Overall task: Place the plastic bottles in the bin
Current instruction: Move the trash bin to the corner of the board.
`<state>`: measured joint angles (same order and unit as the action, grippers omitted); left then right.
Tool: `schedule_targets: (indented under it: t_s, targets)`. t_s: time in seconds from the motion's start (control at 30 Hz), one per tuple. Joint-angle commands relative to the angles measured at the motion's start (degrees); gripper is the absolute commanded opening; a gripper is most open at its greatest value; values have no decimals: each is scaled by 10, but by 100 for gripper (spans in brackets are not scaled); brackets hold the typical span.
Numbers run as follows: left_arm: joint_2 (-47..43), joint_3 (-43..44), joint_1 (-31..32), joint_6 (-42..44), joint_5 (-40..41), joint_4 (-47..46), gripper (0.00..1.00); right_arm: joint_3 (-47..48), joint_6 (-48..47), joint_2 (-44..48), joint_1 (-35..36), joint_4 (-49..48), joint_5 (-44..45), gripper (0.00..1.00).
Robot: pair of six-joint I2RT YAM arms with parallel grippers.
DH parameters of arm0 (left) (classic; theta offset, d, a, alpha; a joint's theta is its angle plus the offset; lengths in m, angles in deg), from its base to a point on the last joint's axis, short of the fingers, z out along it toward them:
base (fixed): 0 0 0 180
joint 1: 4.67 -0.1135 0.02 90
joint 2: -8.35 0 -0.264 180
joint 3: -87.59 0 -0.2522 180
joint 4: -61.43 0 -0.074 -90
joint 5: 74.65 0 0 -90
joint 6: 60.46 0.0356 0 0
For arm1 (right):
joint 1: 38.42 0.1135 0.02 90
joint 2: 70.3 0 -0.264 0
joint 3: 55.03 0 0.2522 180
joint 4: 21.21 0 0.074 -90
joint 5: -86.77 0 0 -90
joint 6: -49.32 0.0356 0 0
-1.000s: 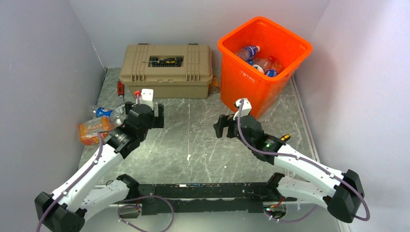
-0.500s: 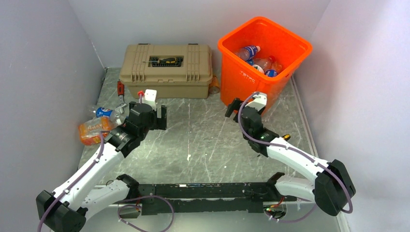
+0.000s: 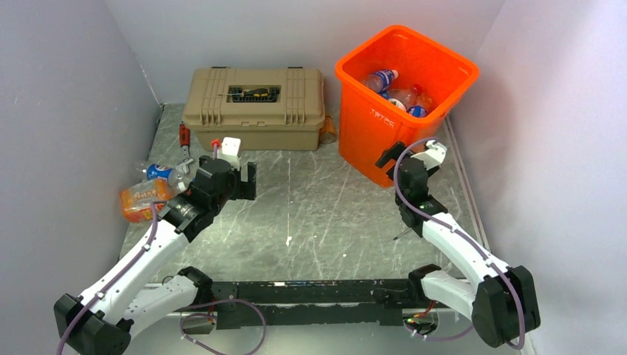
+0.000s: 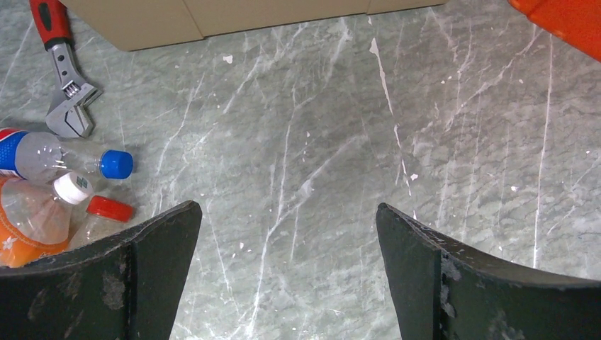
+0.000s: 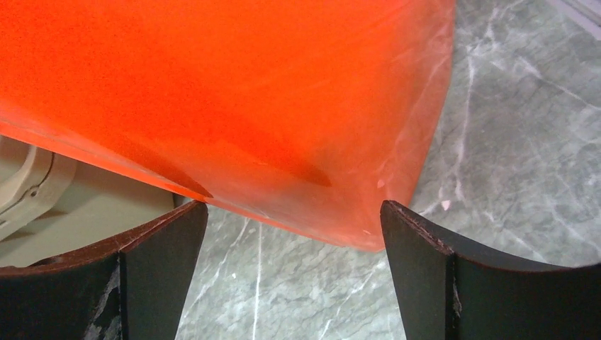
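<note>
The orange bin (image 3: 370, 126) stands at the back right with several plastic bottles (image 3: 381, 79) inside. On the table at the left lie a Pepsi bottle (image 3: 157, 172) (image 4: 39, 152), an orange-wrapped bottle (image 3: 140, 200) (image 4: 25, 230) and a red-capped one (image 4: 106, 211). My left gripper (image 3: 248, 180) (image 4: 285, 209) hangs open over bare table, to the right of these bottles, with nothing between its fingers. My right gripper (image 3: 408, 153) (image 5: 293, 205) is open and empty, close in front of the bin's (image 5: 234, 106) lower near corner.
A tan latched toolbox (image 3: 255, 100) (image 5: 42, 212) sits at the back, a screwdriver (image 3: 253, 93) on its lid. A red-handled wrench (image 3: 183, 139) (image 4: 65, 92) lies next to the loose bottles. A small orange thing (image 3: 327, 132) sits between toolbox and bin. Walls close in left, back and right.
My right arm has swung right and toward the bin, bringing its open gripper up to the bin's near corner. The left gripper has shifted slightly right.
</note>
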<state>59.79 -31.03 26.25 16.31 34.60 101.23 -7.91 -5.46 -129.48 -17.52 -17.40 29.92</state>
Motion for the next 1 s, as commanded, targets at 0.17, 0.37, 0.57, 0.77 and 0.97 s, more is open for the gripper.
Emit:
schedule_targets:
  t_s: [0.17, 0.37, 0.57, 0.77, 0.97]
  targets:
    - [-8, 23, -2, -3, -22, -4, 99, 17, 48, 17, -90, -5, -5, 99]
    - [-12, 23, -2, -2, -32, -6, 99, 15, 58, 50, -119, 6, -20, 99]
    - [-17, 27, -2, -4, -51, -6, 99, -54, 26, 92, -18, -38, -138, 90]
    - [-22, 25, -2, -4, -59, -7, 99, 0, -83, -14, 241, -50, 58, 90]
    - [-18, 28, -2, -3, -63, -4, 100, 110, -223, -158, 285, -100, 135, 92]
